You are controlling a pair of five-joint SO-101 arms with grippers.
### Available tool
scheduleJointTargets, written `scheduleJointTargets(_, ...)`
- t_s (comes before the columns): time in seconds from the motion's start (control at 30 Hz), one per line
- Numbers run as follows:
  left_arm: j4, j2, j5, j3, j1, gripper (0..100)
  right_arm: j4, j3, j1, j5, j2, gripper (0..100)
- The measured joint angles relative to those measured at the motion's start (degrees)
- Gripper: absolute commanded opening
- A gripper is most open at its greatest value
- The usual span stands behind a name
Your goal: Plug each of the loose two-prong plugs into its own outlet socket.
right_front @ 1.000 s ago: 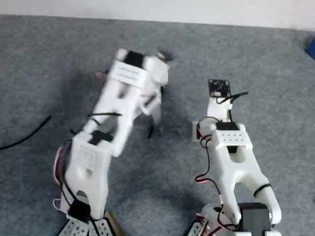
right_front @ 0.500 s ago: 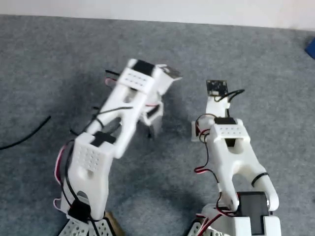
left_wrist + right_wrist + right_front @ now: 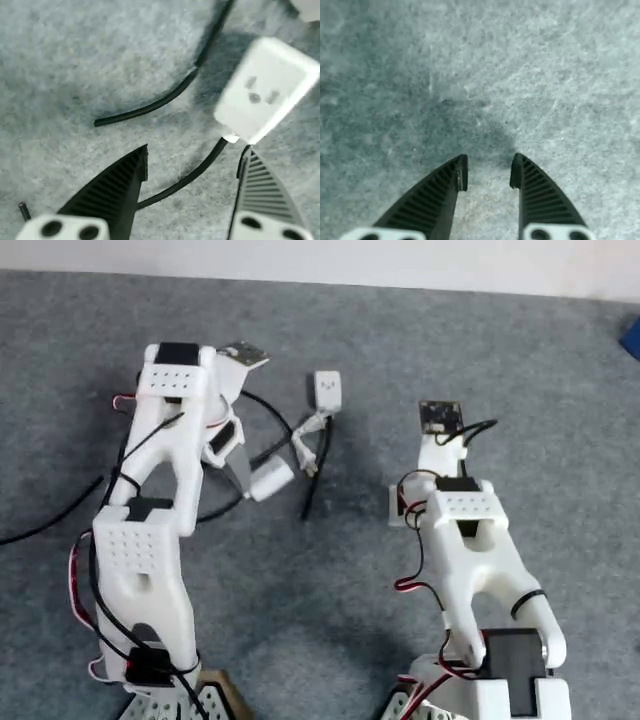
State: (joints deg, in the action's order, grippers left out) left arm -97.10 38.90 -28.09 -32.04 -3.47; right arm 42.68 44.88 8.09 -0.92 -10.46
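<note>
Left gripper [image 3: 195, 150]: jaws apart, we judge ready to take the white socket [image 3: 265, 90] (face bare).
Right gripper [image 3: 489, 157]: jaws apart, empty.

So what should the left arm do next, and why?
Probably nudge the left gripper forward so its open jaws straddle the white socket block. The block lies just past the fingertips, not between them yet; a black cable runs through the gap.
</note>
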Motion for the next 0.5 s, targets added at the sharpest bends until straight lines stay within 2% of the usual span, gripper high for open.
scheduleJointTargets(0.27, 0.0, 0.0, 1.0, 0.0, 2.4, 29, 0.0, 0.0, 0.0, 0.0, 0.0, 15.2)
scheduleJointTargets(0.37, -0.9, 0.0, 3.8, -0.4, 7.2, 29, 0.0, 0.0, 0.0, 0.0, 0.0, 15.2)
scheduleJointTargets(0.5, -2.5, 0.0, 8.0, -0.6, 17.0, 29, -0.2, 0.0, 0.0, 0.0, 0.0, 15.2)
